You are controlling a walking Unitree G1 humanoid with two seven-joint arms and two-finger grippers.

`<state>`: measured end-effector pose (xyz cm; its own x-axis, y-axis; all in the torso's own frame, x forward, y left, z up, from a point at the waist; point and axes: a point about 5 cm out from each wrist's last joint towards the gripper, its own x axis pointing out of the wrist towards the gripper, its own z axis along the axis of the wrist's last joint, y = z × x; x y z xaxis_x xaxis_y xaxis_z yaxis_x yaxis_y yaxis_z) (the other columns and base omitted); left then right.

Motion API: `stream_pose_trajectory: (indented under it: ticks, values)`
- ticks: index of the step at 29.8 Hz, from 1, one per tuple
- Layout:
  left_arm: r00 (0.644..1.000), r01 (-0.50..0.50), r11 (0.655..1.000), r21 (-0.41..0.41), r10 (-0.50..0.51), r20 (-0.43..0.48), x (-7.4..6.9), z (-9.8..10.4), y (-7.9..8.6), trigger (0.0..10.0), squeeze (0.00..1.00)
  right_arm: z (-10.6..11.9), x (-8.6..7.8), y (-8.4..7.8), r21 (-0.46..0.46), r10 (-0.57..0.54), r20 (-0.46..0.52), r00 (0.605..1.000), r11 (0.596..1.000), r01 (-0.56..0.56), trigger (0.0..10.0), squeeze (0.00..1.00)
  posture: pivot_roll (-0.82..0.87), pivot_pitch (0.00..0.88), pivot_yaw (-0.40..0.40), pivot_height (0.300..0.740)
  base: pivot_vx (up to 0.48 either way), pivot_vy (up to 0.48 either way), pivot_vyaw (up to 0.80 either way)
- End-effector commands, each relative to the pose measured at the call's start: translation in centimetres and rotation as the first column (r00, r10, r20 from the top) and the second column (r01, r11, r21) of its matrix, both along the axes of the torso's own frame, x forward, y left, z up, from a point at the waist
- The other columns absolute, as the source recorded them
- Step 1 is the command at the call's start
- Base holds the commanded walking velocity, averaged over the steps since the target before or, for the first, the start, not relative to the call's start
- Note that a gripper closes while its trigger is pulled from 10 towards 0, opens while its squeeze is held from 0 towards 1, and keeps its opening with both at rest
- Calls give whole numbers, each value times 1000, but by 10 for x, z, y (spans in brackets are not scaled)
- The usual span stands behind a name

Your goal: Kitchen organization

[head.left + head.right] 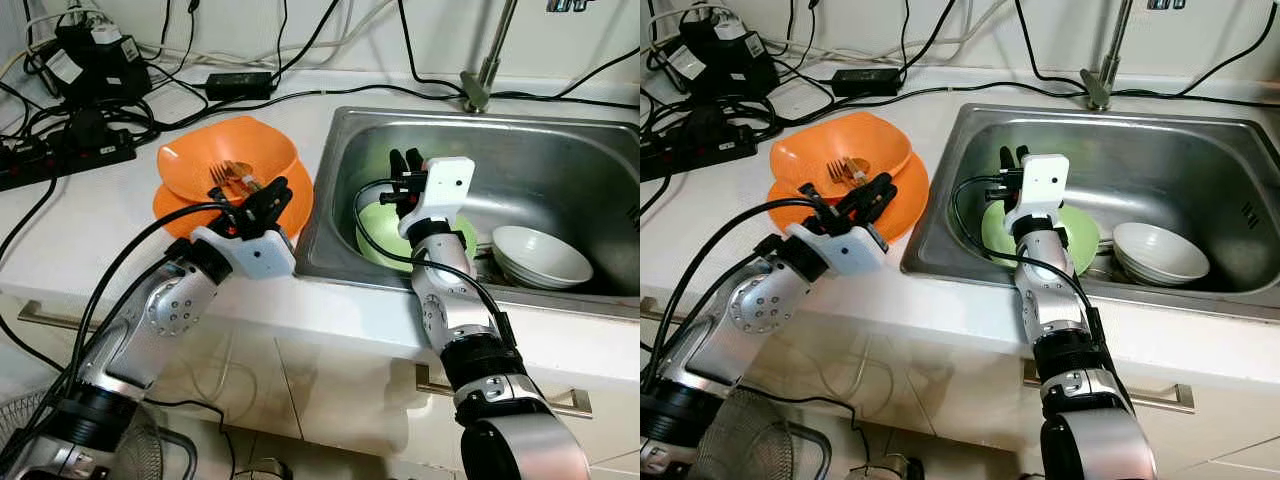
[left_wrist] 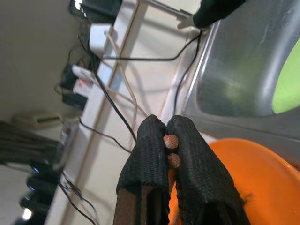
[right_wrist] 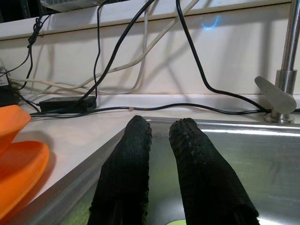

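The left gripper (image 1: 252,193) is clamped on copper-coloured cutlery: its two black fingers (image 2: 140,173) press together around two rounded metal handle ends. Just ahead of the fingers, the tines of a fork (image 1: 222,176) rest in the orange bowl (image 1: 228,152), which sits on an orange plate (image 1: 296,203) directly under that gripper.

The risk here is the narrow hold. The handles are pinched only near their tips, so a tilt or quick lift could let a piece pivot and slip back into the bowl, or clatter onto the countertop (image 1: 90,230). Dragging the cutlery sideways could also push the bowl across the plate toward the sink (image 1: 330,170), which lies just beside the gripper.

The right gripper (image 1: 405,165) hovers inside the sink with its fingers slightly apart and nothing between them. A green plate (image 1: 372,228) lies below and just behind it, and a stack of white bowls (image 1: 540,255) sits off to its outer side. Black cables (image 1: 60,150) crowd the counter beyond the left gripper, and a wide swing could snag them.
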<state>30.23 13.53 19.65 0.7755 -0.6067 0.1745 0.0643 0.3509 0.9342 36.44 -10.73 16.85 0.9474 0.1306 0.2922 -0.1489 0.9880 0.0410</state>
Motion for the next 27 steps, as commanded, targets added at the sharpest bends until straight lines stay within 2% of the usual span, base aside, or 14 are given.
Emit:
stream_pose_trajectory:
  ticks: [1,4,5,6,7,8,18,20,22,23,24,25,26,27]
  values:
    - [999,15,999,29,-17,46,-1,8,-3,0,0,-9,-1,-2,14,-8,-30,1000,1000,8,10000,0,214,69,79,740,0,0,0]
    - [997,23,999,42,-26,71,-1,13,-5,0,0,-9,-1,-2,14,-7,-30,1000,1000,7,10000,0,214,68,78,740,0,0,0]
    - [996,25,999,45,-29,81,-2,15,-7,2392,0,-9,-1,-2,14,-6,-30,1000,1000,7,10000,0,214,68,78,740,0,0,0]
    - [996,25,999,46,-29,84,-2,15,-7,2392,0,-9,-1,-2,14,-6,-30,1000,1000,6,10000,0,214,68,78,740,0,0,0]
    - [996,25,999,47,-29,88,-2,15,-7,5333,0,-9,-1,-2,14,-6,-30,1000,1000,6,10000,0,213,68,78,740,0,0,0]
    - [995,29,999,44,-33,99,-2,18,-9,10000,0,-8,-1,-2,14,-6,-29,1000,1000,7,10000,0,213,69,78,740,0,0,0]
    - [968,99,983,-153,-60,243,-4,65,-23,10000,0,-8,-1,-3,10,-12,-27,1000,1000,12,10000,0,208,66,76,740,0,0,0]
    - [960,174,923,-343,-81,267,-7,93,-29,10000,0,-6,0,-5,11,-20,-21,1000,1000,20,10000,0,205,61,76,740,0,0,0]
    - [961,191,904,-382,-93,261,-7,97,-30,10000,0,-6,0,-6,11,-23,-20,1000,1000,23,10000,0,205,61,76,740,0,0,0]
    - [966,222,838,-499,-121,227,-5,107,-32,10000,0,-6,0,-7,7,-33,-17,999,999,33,10000,0,199,51,79,740,0,0,0]
    - [966,222,838,-499,-121,227,-5,107,-32,10000,0,-6,0,-7,7,-33,-17,999,999,33,10000,0,199,51,79,740,0,0,0]
    - [970,233,780,-581,-146,192,-3,111,-33,10000,0,-6,0,-9,-2,-46,-14,999,999,46,10000,0,196,48,80,740,0,0,0]
    - [970,233,780,-581,-146,192,-3,111,-33,10000,0,-6,0,-9,-2,-46,-14,999,999,46,10000,0,196,48,80,740,0,0,0]
    - [971,237,741,-629,-168,168,-2,113,-34,10000,0,-5,1,-11,-8,-59,-12,998,998,59,10000,0,192,44,82,740,0,0,0]
